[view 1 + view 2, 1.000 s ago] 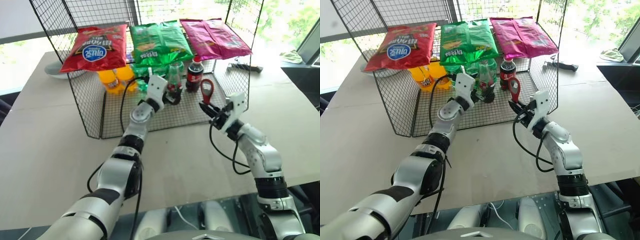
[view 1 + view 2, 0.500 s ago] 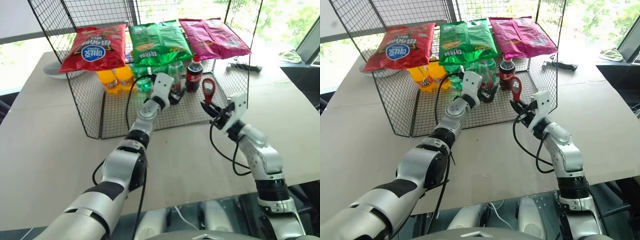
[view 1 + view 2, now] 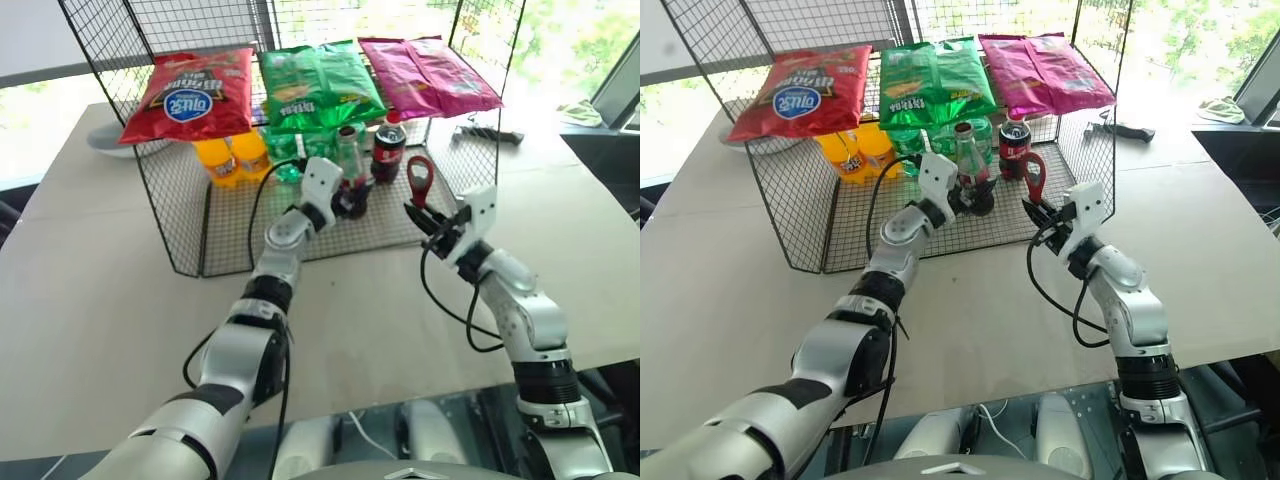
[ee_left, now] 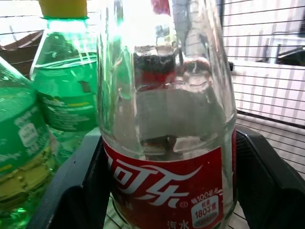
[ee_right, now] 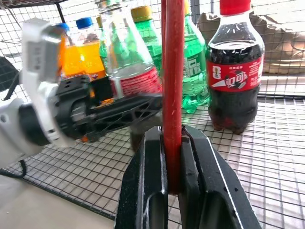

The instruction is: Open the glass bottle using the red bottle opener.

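Head views: my left end effector (image 3: pixel 350 197) reaches into the wire rack (image 3: pixel 180 215) on the bench (image 3: pixel 90 300), its fingers (image 4: pixel 78 191) pinching the bottle (image 3: pixel 347 160) low on its body. The bottle stands upright near the middle of the rack floor, just at 9 o'clock of the plastic cola bottle (image 3: pixel 388 150) and in front of the green bottles (image 3: pixel 285 160); two orange bottles (image 3: pixel 232 160) stand farther toward 9 o'clock. My right end effector (image 3: pixel 420 218) hovers at 4 o'clock of the bottle, apart from it, pressed together on the handle of the opener (image 3: pixel 419 178), whose loop head points up. Three snack bags, red (image 3: pixel 190 95), green (image 3: pixel 320 85) and pink (image 3: pixel 430 75), lie on the rack's upper shelf.

Left wrist view: the bottle (image 4: pixel 167 119) sits between my two black fingers, one at each side of its red label, both touching the glass. The glass above the label looks clear. Green bottles (image 4: pixel 62 90) stand close beside it.

Right wrist view: my fingers (image 5: pixel 152 191) clamp the red opener handle (image 5: pixel 172 81), which rises straight up between them. Beyond it my left end effector (image 5: pixel 109 112) grips the bottle (image 5: pixel 128 62) near the label. The cola bottle (image 5: pixel 236 76) stands upright on the rack mesh, with green (image 5: pixel 190 62) and orange bottles (image 5: pixel 81 57) behind
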Robot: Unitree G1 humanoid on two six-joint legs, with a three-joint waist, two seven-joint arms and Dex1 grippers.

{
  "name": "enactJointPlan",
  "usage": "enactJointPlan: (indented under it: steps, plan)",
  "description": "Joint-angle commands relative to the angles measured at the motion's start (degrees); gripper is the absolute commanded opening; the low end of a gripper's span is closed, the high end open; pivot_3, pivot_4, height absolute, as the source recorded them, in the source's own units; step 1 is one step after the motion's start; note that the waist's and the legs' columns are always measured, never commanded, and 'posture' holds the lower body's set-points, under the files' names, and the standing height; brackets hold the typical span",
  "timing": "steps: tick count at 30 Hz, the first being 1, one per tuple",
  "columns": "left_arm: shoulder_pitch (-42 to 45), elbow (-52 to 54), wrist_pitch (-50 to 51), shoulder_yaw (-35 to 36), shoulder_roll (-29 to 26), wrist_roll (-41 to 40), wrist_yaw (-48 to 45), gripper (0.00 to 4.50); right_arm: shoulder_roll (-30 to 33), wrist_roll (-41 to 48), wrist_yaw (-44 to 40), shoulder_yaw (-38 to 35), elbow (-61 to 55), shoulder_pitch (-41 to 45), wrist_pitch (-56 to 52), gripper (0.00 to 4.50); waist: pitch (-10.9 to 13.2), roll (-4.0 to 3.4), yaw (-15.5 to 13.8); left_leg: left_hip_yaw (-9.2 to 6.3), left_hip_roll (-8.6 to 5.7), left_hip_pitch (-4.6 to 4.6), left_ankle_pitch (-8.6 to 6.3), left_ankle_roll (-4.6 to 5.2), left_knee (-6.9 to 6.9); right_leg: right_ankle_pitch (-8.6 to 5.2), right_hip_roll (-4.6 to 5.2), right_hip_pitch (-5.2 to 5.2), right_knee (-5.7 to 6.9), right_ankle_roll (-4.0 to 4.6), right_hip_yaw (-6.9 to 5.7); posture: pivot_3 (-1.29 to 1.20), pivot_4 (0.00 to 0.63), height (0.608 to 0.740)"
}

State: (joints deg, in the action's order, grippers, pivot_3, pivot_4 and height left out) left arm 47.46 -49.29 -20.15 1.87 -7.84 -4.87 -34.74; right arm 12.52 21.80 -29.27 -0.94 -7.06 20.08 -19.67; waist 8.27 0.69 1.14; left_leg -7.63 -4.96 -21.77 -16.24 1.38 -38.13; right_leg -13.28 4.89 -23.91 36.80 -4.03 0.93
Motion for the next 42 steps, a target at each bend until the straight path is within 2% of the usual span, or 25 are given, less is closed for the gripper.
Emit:
enactJointPlan:
  steps: [1, 7, 14, 22, 29, 31, 34, 42]
  plan:
    - [-8.1, 20.94, 8.17, -1.18, -3.28, -5.62, -7.04, 2.82, 2.08, 0.39, -0.16, -2.93, -0.96, 1.75, 1.83, 0.0, 0.0, -0.01, 0.49, 0.0, 0.0, 0.0, 0.0, 0.0, 0.0, 0.0, -0.01, -0.01, 0.0, 0.0, 0.03, 0.0, 0.15, 0.74]
    - [-18.77, 41.81, 20.33, -2.52, -8.48, -10.01, -10.97, 2.82, 3.99, 0.38, -0.66, -4.46, 0.64, 2.98, 2.62, 0.0, 0.0, -0.01, 0.93, -0.05, 0.02, 0.02, -0.01, 0.01, -0.02, 0.0, -0.01, 0.0, 0.03, 0.0, 0.03, 0.0, 0.15, 0.74]
    - [-27.56, 56.66, 28.18, -3.49, -12.25, -14.06, -13.72, 2.82, 3.92, 0.32, -1.15, -3.83, 1.78, 4.1, 3.15, 0.0, -0.01, -0.02, 0.87, -0.03, 0.02, 0.02, -0.02, 0.02, -0.06, 0.0, 0.0, 0.01, 0.01, 0.01, 0.06, 0.0, 0.15, 0.74]
    - [-34.09, 59.46, 24.38, -5.94, -14.2, -10.93, -13.62, 2.82, 3.88, 0.22, -1.8, -3.63, 2.92, 4.63, 3.63, 0.0, -0.01, -0.03, 0.71, -0.02, 0.02, 0.04, -0.02, 0.02, -0.06, 0.0, 0.0, 0.02, 0.02, 0.01, 0.07, 0.0, 0.15, 0.74]
    - [-35.05, 58.1, 21.69, -5.34, -12.92, -12.04, -12.88, 2.82, 3.48, 0.02, -1.79, -3.19, 2.67, 4.73, 3.48, 0.0, -0.01, -0.03, 0.65, 0.0, 0.02, 0.04, -0.03, 0.03, -0.05, 0.0, 0.01, 0.02, 0.0, 0.01, 0.08, 0.0, 0.15, 0.74]
    - [-35.2, 58.18, 21.3, -5.28, -12.97, -12.04, -12.84, 3.83, 3.55, 0.02, -1.88, -3.24, 2.81, 4.86, 3.43, 0.0, -0.01, -0.03, 0.63, 0.0, 0.02, 0.04, -0.03, 0.03, -0.05, 0.0, 0.01, 0.02, 0.01, 0.01, 0.08, 0.0, 0.15, 0.74]
    - [-34.94, 58.24, 20.39, -4.25, -12.43, -12.0, -11.09, 4.46, 3.77, -0.02, -2.13, -3.25, 3.17, 4.93, 3.53, 0.0, -0.01, -0.03, 0.6, 0.01, 0.02, 0.05, -0.03, 0.03, -0.05, 0.0, 0.01, 0.03, 0.01, 0.01, 0.09, 0.0, 0.15, 0.74]
    - [-34.84, 60.51, 20.38, -2.74, -11.16, -16.39, -11.04, 4.46, 3.62, -0.17, -2.56, -2.84, 4.43, 5.67, 3.89, 0.0, -0.01, -0.03, 0.56, 0.02, 0.02, 0.05, -0.03, 0.03, -0.06, 0.0, 0.01, 0.03, 0.01, 0.01, 0.09, 0.0, 0.15, 0.74]
